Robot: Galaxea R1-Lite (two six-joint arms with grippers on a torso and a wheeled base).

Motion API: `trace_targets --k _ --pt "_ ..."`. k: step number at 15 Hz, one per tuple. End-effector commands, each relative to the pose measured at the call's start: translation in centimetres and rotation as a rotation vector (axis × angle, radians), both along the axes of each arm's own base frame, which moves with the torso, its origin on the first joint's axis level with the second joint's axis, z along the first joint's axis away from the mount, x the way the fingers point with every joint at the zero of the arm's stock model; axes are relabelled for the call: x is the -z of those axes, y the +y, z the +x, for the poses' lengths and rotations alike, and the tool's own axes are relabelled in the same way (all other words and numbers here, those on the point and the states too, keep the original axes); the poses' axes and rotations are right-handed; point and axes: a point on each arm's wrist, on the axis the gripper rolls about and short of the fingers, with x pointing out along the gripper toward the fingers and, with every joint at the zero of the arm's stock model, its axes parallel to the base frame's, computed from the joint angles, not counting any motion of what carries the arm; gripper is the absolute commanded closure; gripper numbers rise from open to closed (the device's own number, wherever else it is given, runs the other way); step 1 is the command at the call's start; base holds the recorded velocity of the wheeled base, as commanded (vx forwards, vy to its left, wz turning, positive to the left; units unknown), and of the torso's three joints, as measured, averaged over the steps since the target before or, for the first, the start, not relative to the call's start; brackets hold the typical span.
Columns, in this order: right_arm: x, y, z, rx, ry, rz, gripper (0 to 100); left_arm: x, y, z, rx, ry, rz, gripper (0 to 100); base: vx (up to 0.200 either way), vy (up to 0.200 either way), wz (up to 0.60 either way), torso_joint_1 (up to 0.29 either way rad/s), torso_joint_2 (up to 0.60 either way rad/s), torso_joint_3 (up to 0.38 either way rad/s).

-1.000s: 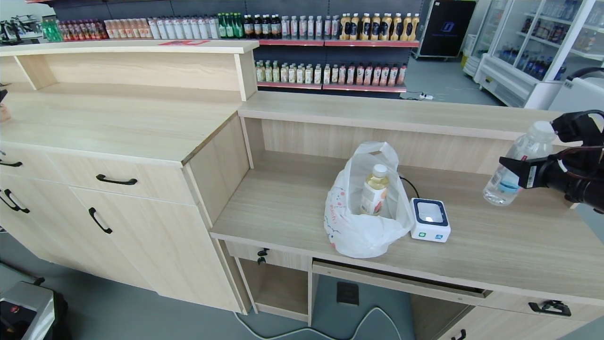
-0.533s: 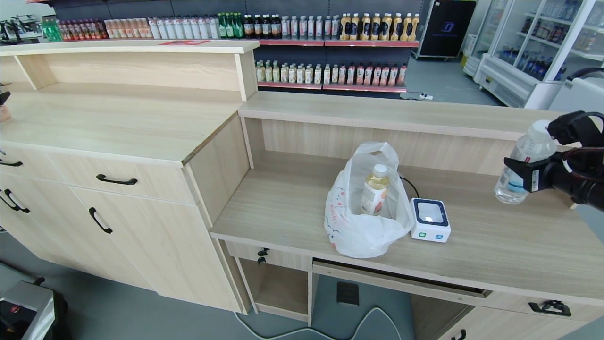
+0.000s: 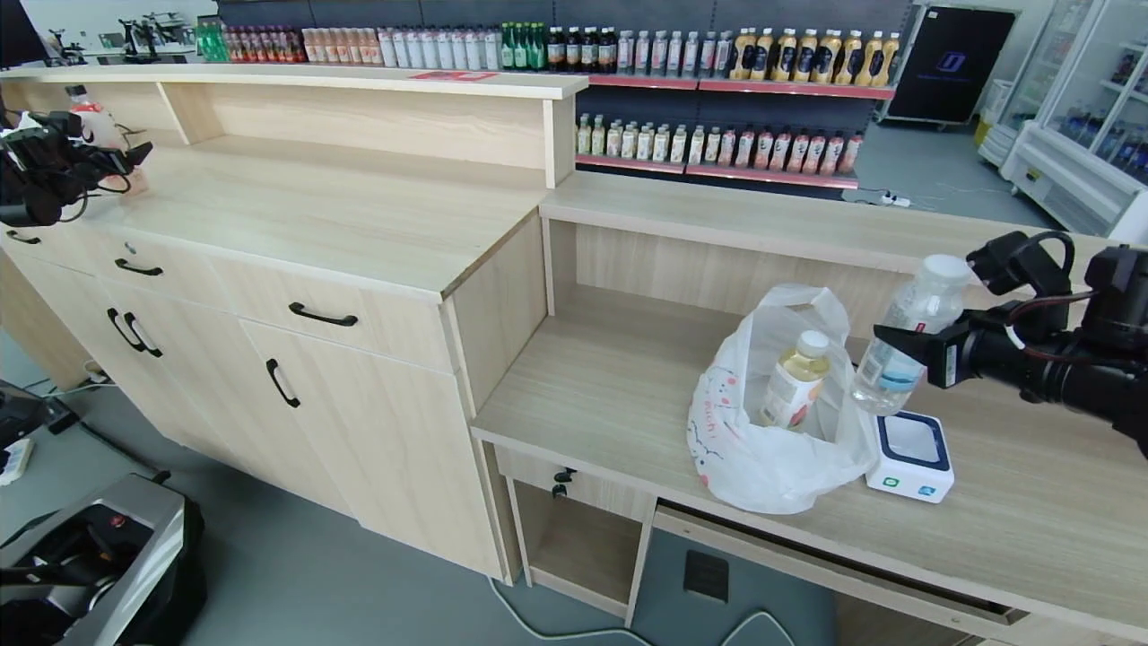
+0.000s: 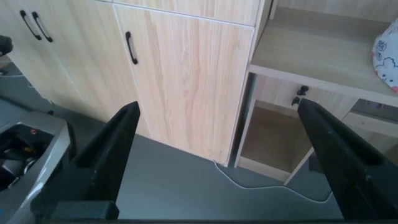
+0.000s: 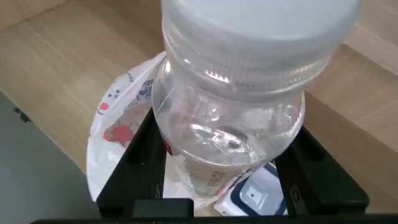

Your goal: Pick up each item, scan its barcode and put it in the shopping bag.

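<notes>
Right tool (image 5: 224, 180) is gripping clear plastic water bottle (image 3: 915, 305) at 3 o'clock of white plastic bag (image 3: 744, 440); left tool (image 4: 217, 112) is hanging open.

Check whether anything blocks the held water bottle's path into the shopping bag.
Nothing visible does. The water bottle, in the right gripper, hangs above the scanner beside the open shopping bag; a yellow drink bottle already stands inside.
</notes>
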Motion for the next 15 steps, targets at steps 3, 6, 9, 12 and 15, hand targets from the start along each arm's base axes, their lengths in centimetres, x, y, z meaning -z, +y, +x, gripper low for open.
trace_targets --k 3,6,9,12,15 --pt "3.9 1.2 2.4 -0.136 0.094 0.034 100 0.0 0.0 0.0 -0.001 0.0 0.0 0 0.0 0.0 0.0 0.0 0.0 0.0" --pt "7.1 2.2 4.6 -0.213 0.081 0.043 100 0.0 0.0 0.0 -0.001 0.0 0.0 0 0.0 0.0 0.0 0.0 0.0 0.0" --pt "9.5 2.7 6.6 -0.26 0.033 0.045 100 0.0 0.0 0.0 -0.001 0.0 0.0 0 0.0 0.0 0.0 0.0 0.0 0.0" --pt "11.6 3.0 7.6 -0.271 0.042 0.045 100 0.0 0.0 0.0 -0.002 0.0 0.0 0 0.0 0.0 0.0 0.0 0.0 0.0" --pt "13.4 3.3 9.2 -0.279 -0.005 0.04 100 0.0 0.0 0.0 -0.001 0.0 0.0 0 0.0 0.0 0.0 0.0 0.0 0.0"
